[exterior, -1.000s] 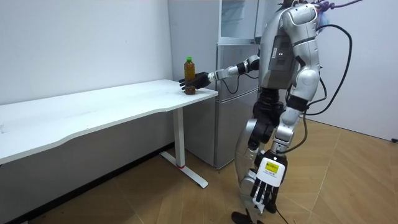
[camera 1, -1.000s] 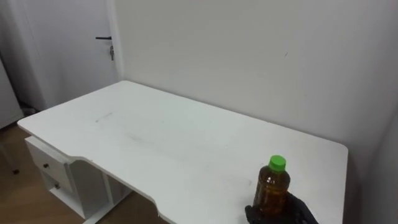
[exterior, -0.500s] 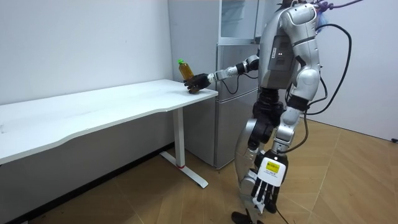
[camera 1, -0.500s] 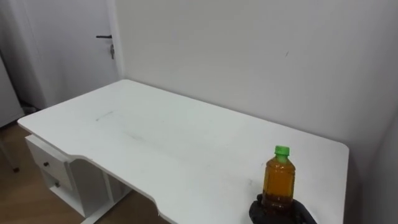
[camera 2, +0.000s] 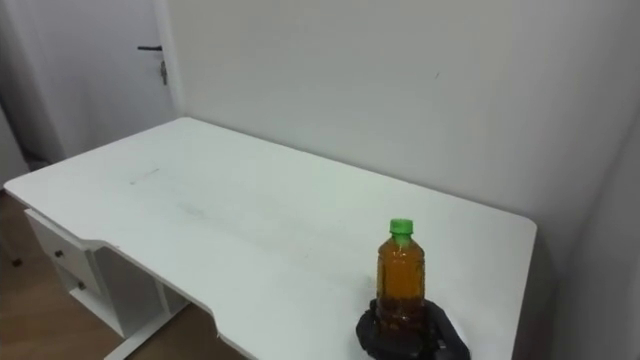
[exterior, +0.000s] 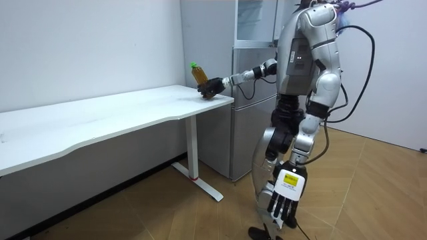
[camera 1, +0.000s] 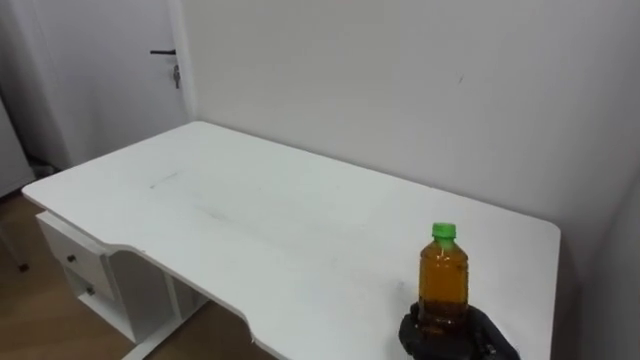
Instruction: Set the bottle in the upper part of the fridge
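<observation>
Right hand (camera 2: pixel 388 342) low in the frame, fingers wrapped round the base of the bottle (camera 2: pixel 401 278). It is tilted, green cap on top, amber inside, at the near right of the white worktop (camera 2: pixel 250 215).

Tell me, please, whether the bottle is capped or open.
Capped: a green cap sits on the bottle, which the right hand holds.

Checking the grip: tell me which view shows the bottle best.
Left eye view: the bottle shows close and whole, green cap up, right hand curled round its base. The right eye view shows much the same; in the room view it is small and tilted.
</observation>
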You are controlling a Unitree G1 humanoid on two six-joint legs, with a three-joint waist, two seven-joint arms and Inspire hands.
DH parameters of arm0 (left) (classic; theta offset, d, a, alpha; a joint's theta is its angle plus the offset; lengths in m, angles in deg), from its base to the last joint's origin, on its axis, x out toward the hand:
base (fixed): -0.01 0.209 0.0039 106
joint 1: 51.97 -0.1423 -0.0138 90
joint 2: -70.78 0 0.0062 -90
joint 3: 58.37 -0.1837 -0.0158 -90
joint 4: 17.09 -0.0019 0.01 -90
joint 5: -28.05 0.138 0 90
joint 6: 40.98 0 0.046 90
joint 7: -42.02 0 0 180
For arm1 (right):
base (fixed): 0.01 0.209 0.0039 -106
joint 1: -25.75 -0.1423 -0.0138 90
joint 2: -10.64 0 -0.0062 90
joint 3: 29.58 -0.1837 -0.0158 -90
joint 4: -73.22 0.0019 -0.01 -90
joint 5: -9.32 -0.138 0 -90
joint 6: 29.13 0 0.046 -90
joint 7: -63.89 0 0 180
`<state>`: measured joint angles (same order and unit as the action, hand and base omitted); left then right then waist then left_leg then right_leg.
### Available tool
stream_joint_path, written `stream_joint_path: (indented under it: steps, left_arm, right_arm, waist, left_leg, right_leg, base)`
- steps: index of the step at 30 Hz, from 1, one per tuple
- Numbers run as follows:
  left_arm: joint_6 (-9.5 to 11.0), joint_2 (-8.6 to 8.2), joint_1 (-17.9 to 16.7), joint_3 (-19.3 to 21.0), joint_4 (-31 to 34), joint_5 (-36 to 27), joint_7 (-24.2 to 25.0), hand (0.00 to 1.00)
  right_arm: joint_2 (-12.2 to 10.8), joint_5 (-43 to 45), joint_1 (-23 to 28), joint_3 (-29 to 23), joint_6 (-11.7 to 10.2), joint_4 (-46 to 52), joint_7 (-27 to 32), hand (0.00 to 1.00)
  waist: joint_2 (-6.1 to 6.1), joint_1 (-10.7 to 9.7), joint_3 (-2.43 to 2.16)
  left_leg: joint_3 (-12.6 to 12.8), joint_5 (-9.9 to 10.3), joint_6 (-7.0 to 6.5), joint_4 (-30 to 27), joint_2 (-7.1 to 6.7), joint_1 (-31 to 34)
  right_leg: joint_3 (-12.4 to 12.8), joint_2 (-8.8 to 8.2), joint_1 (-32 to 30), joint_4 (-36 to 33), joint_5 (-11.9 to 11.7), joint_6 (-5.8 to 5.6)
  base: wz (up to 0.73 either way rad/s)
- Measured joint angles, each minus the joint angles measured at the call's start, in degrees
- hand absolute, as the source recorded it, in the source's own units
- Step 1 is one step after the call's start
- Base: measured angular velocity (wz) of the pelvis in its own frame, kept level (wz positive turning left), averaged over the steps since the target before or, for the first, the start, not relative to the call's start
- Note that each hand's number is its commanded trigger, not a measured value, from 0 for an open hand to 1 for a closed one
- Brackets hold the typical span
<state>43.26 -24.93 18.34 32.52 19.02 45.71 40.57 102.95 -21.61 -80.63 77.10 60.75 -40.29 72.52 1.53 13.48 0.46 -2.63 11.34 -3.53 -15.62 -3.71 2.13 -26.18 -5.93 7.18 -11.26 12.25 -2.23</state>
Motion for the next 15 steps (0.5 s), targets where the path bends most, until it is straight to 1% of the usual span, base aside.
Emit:
stream_joint_path:
  steps: [1, 3, 5, 6, 7, 11, 12, 15]
  left_arm:
    - [-0.02, -0.04, 0.03, 0.56, -0.12, 0.02, -0.02, 0.0]
    - [-0.03, 0.03, 0.14, 2.5, -0.73, 0.01, -0.3, 0.0]
    - [0.0, 0.12, 0.55, 3.4, -1.48, 0.03, -0.51, 0.0]
    - [-0.01, 0.25, 0.84, 3.43, -1.65, 0.03, -0.53, 0.0]
    - [-0.01, 0.28, 1.08, 3.45, -1.73, 0.03, -0.53, 0.0]
    - [-0.06, 0.29, 1.88, 3.67, -1.44, 0.06, -0.48, 0.0]
    - [-0.06, 0.29, 1.96, 3.88, -1.44, 0.14, -0.49, 0.0]
    - [-0.07, 0.29, 2.27, 3.89, -1.44, 0.33, -0.58, 0.0]
  right_arm:
    - [0.53, -0.01, 0.0, -0.01, 0.15, 1.4, -0.04, 1.0]
    - [1.67, -0.01, 0.01, -0.15, 0.15, 6.66, -0.05, 1.0]
    - [1.85, 0.06, 0.01, -0.58, 0.15, 9.72, -0.35, 1.0]
    - [1.87, 0.58, 0.01, -1.09, 0.15, 11.26, -0.78, 1.0]
    - [1.88, 1.16, 0.01, -1.45, 0.15, 11.91, -1.04, 1.0]
    - [2.71, 2.54, 0.01, -3.26, 0.71, 17.03, -2.42, 1.0]
    - [2.78, 3.03, 0.01, -3.78, 1.13, 18.59, -2.63, 1.0]
    - [2.92, 4.56, 0.01, -5.15, 1.26, 21.41, -2.8, 1.0]
  waist:
    - [0.02, -0.2, -0.01]
    - [0.21, -0.66, -0.15]
    - [0.46, -0.92, -0.26]
    - [0.7, -1.51, -0.4]
    - [0.85, -2.06, -0.44]
    - [1.44, -2.96, -0.47]
    - [1.51, -3.39, -0.49]
    - [1.54, -3.81, -0.49]
  left_leg:
    - [0.41, -0.01, -0.02, 0.06, 0.06, -0.15]
    - [1.98, -0.02, -0.04, 0.68, 0.29, -1.15]
    - [2.26, -0.02, -0.04, 1.1, 0.37, -1.84]
    - [2.31, -0.02, -0.04, 1.1, 0.37, -1.89]
    - [2.5, -0.02, -0.05, 1.1, 0.37, -1.88]
    - [3.61, -0.01, -0.06, 1.68, 0.66, -1.92]
    - [3.9, -0.01, -0.05, 1.95, 0.74, -2.31]
    - [4.43, 0.0, -0.05, 2.02, 0.93, -2.89]
  right_leg:
    - [0.45, -0.01, -0.02, 0.0, 0.0, 0.0]
    - [2.4, 0.0, 0.26, -0.01, 0.0, -0.01]
    - [2.65, 0.0, 0.53, 0.05, 0.0, -0.01]
    - [2.76, 0.0, 0.57, 0.04, 0.0, -0.01]
    - [2.85, 0.0, 0.54, 0.05, 0.0, -0.01]
    - [4.24, 0.11, 0.13, 0.05, -0.07, -0.1]
    - [4.49, 0.15, 0.14, 0.05, -0.1, -0.12]
    - [5.28, 0.24, 0.25, -0.34, -0.12, -0.11]
  base:
    - [-0.12]
    - [-0.21]
    - [-0.15]
    - [-0.05]
    - [0.0]
    - [-0.13]
    - [-0.18]
    - [-0.11]
